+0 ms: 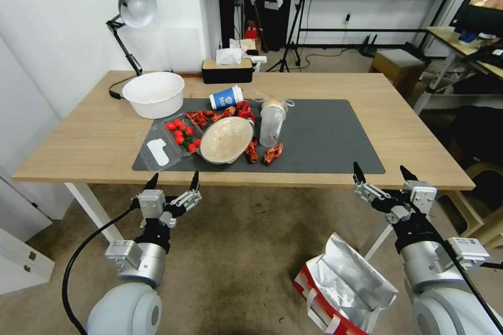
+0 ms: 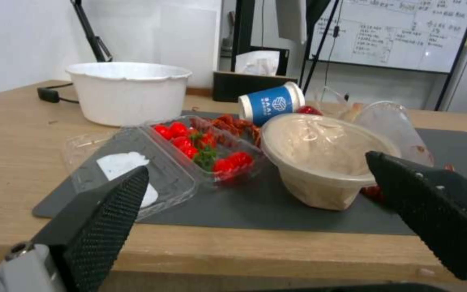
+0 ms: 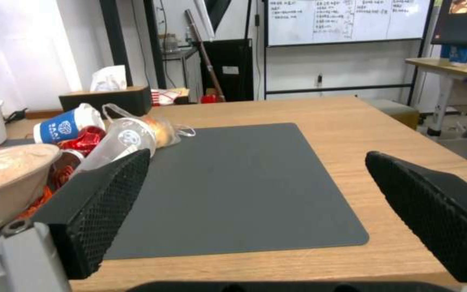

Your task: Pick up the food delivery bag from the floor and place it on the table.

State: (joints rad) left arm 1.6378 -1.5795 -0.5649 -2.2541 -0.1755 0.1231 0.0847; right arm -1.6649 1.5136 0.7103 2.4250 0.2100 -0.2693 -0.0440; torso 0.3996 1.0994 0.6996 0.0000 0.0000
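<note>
Brownish-grey stained carpet floor (image 1: pixel 236 251) runs beneath a large light-wood worktop (image 1: pixel 398 131) on white legs, topped by a dark grey rectangular mat (image 1: pixel 325 136). Right pincer (image 1: pixel 385 172), jaws spread wide and holding nothing, hovers at the worktop's near edge, facing the bare half of the mat. Left pincer (image 1: pixel 174 180), likewise wide and holding nothing, hovers at the same edge, facing the mat's crowded half.

Below and just inward of the right pincer, the large white and red food delivery bag with silver foil lining (image 1: pixel 343 288) lies on the floor, mouth open, beside the right arm. Beyond the left pincer lie a clear plastic tray of red cherry tomatoes (image 2: pixel 201 150), a beige lidded bowl (image 2: pixel 320 158), a tipped blue paper cup (image 2: pixel 268 106) and a white plastic basin (image 2: pixel 128 91).

Risks, as judged: the limp foil mouth may crumple or slip if pinched at its edge; the strap handles look thin to catch; a bag swung up carelessly could strike the worktop edge or scatter the clutter.

Obscured: the bag's lower part is cut off by the head view's border, and its contents cannot be made out.
</note>
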